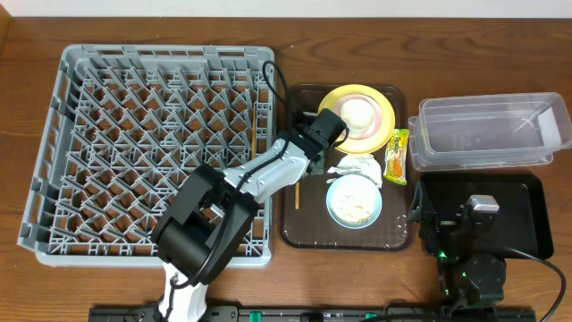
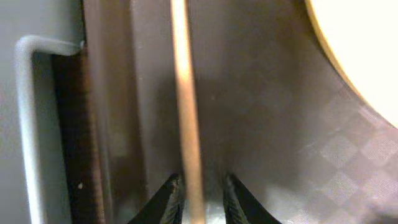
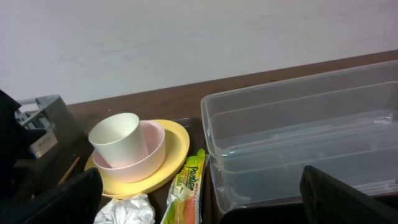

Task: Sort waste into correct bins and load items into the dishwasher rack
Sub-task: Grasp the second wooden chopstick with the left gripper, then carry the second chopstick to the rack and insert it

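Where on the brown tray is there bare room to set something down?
Bare: the tray's lower-left corner, between the chopstick and the blue bowl, and the strip below that bowl. Crowded: the upper right, with yellow plate, napkin and wrapper.

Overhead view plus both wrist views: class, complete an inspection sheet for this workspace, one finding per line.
Surface: brown wooden table; dark tray beside grey rack.
Job's things: cream cup in pale bowl on yellow plate; blue bowl holds rice scraps; napkin and wrapper unsorted; clear tub empty.
Clutter: nothing seen.
Pincers: left pincer open, straddling chopstick; right pincer open, by black tub.
Cables: black cable loops over rack's edge.
Surroundings: white wall behind table.
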You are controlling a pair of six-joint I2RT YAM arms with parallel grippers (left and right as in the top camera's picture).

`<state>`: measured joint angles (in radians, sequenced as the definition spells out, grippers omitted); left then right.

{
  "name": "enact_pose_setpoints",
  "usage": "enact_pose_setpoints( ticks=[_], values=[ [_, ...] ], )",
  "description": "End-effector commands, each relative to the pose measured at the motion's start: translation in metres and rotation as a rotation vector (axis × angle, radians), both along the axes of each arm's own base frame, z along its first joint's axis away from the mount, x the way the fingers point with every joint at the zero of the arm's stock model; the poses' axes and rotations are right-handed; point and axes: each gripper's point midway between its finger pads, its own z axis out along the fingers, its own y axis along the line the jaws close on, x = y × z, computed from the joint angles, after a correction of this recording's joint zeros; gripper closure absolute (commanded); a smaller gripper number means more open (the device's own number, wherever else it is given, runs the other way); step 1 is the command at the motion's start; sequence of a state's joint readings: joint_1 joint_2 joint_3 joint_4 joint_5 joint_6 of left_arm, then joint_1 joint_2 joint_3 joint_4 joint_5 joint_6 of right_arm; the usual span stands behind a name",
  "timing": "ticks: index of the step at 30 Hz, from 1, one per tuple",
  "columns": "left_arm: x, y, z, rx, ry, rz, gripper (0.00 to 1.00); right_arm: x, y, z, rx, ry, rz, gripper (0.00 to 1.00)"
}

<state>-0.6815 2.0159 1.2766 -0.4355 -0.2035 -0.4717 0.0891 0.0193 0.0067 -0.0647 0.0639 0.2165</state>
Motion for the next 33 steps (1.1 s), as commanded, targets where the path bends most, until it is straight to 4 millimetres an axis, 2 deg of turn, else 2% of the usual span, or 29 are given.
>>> enact_pose_setpoints(
  ticks=[1,4,8,15,20,25,27,29,33],
  values=[
    [-0.014,0.001,-0.013,-0.020,0.064,-0.012,0.78,0.000,-0.003,-0.001,-0.006,0.003,-0.015,0.01],
    [-0.014,0.001,-0.013,-0.021,0.063,-0.012,0.85,0.000,-0.003,-0.001,-0.006,0.003,-0.015,0.01],
    [-0.014,0.001,-0.013,-0.021,0.063,-0.012,0.91,0.000,-0.003,-0.001,-0.006,0.003,-0.015,0.01],
    [-0.017,-0.003,-0.014,-0.042,0.080,-0.020,0.89,0.000,-0.003,-0.001,-0.006,0.003,-0.015,0.01],
    [-0.023,-0.003,-0.024,-0.049,0.102,-0.026,0.89,0.000,-0.003,-0.001,-0.006,0.003,-0.015,0.01],
    [-0.026,0.000,-0.028,-0.042,0.112,-0.026,0.94,0.000,-0.003,-0.001,-0.006,0.003,-0.015,0.01],
    [-0.021,-0.003,-0.018,-0.056,0.089,-0.035,0.94,0.000,-0.003,-0.001,-0.006,0.003,-0.015,0.01],
    [-0.011,-0.008,0.001,-0.080,0.047,-0.051,0.94,0.000,-0.003,-0.001,-0.006,0.003,-0.015,0.01],
    [0.008,-0.013,0.062,-0.169,-0.077,-0.040,0.94,0.000,-0.003,-0.001,-0.006,0.003,-0.015,0.01]
  ],
)
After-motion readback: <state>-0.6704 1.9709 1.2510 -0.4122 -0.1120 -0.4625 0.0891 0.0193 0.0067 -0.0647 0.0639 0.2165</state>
